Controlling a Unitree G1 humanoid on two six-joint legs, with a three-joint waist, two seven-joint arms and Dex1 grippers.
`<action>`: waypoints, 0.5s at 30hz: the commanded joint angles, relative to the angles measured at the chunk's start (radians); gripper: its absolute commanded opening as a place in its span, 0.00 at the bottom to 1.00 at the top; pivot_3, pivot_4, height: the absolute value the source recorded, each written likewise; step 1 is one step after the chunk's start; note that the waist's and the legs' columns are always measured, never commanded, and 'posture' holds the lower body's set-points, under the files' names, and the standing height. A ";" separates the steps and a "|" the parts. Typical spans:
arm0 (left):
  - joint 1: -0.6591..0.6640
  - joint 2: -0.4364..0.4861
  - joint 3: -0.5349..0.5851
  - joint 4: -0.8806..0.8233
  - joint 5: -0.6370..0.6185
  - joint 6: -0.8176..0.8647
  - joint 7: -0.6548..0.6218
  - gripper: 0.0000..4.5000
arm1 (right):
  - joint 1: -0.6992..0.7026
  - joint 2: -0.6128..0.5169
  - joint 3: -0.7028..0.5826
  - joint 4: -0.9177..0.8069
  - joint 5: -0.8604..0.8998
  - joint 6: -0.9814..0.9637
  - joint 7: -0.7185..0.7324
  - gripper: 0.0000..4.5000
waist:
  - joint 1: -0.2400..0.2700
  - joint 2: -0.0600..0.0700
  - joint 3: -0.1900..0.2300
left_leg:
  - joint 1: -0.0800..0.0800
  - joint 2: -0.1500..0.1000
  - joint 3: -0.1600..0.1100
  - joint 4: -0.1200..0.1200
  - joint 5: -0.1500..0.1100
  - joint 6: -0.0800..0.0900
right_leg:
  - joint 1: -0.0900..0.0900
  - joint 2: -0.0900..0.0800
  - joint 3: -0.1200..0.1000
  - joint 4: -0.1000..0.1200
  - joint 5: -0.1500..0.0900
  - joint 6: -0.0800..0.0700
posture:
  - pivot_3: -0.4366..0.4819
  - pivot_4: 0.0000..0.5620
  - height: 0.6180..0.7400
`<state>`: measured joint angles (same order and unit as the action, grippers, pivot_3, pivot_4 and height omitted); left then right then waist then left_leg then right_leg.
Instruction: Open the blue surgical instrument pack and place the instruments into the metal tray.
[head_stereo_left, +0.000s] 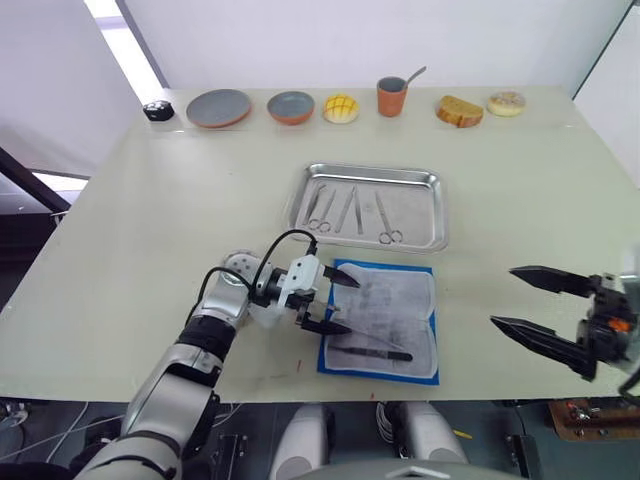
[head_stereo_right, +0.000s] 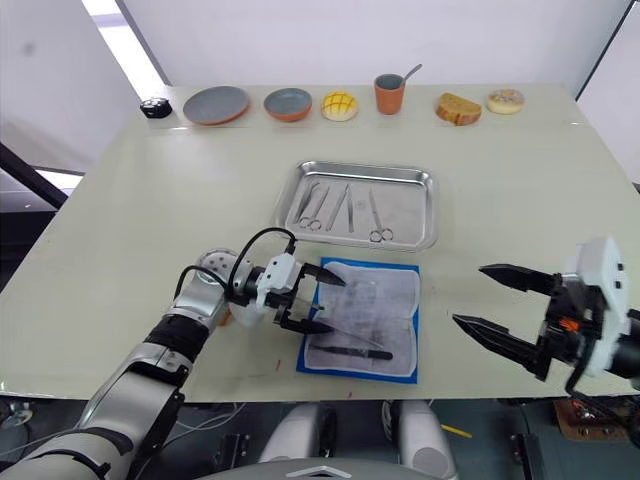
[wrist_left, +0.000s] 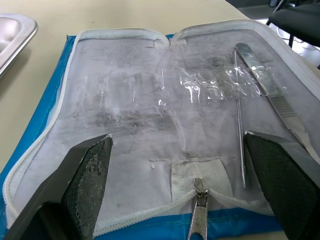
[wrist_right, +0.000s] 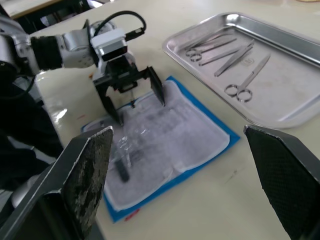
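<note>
Left gripper (head_stereo_left: 335, 300) hangs wide open at the zipper edge of the blue surgical instrument pack (head_stereo_left: 425, 372), gripping nothing, one finger to either side of the zipper pull (wrist_left: 198, 220). The pack lies unzipped and spread flat, pale lining up, just in front of the metal tray (head_stereo_left: 438, 200). Two instruments remain on the lining: a slim probe-like tool (wrist_left: 240, 125) and a flatter handled one (wrist_left: 267, 87) beside it, both partly under a crinkled clear strap (wrist_left: 220, 82). Four instruments (head_stereo_left: 350, 212) already lie in the tray.

The main risk is that the open fingers close on fabric or the zipper pull rather than on a tool, dragging the whole pack toward the tray or off the near table edge. The strap could also snag a tool as it lifts, flipping it loose. The thin probe looks liable to slip or pivot between broad pads.

Right gripper (head_stereo_right: 505, 305) hovers well to the side of the pack, spread apart and empty.
</note>
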<state>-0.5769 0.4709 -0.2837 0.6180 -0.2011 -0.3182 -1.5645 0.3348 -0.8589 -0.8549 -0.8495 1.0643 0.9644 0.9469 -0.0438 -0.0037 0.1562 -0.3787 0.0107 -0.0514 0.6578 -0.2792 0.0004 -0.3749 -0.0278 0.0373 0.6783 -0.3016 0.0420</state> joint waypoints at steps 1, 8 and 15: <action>0.038 0.036 -0.017 0.049 0.027 0.017 -0.050 1.00 | 0.052 -0.023 0.009 -0.066 -0.025 -0.041 -0.007 0.98 | -0.001 -0.001 0.000 | 0.000 0.001 0.001 0.000 0.000 0.000 | 0.000 0.001 0.001 0.000 0.000 0.000 | 0.48 0.27 1.00; 0.031 0.043 -0.030 0.082 0.029 -0.010 -0.050 1.00 | -0.080 -0.025 0.572 -0.073 -0.335 -0.161 -0.167 0.72 | -0.004 -0.003 0.000 | 0.001 0.004 0.004 0.000 0.000 0.000 | -0.001 0.004 0.005 0.000 -0.002 0.003 | 0.48 0.27 1.00; 0.026 0.043 -0.034 0.097 0.029 -0.024 -0.050 1.00 | -0.264 0.005 0.956 0.023 -0.564 -0.220 -0.226 0.61 | 0.000 -0.003 0.000 | 0.001 0.007 0.003 0.000 0.000 0.000 | -0.002 0.008 0.004 0.000 0.001 -0.001 | 0.48 0.27 1.00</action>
<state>-0.5875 0.4857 -0.2955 0.6433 -0.2182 -0.3416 -1.5688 0.1190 -0.8653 0.0063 -0.8422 0.5705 0.7771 0.7347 -0.0440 -0.0067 0.1559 -0.3775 0.0179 -0.0483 0.6580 -0.2791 0.0001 -0.3768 -0.0195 0.0422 0.6780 -0.3008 0.0406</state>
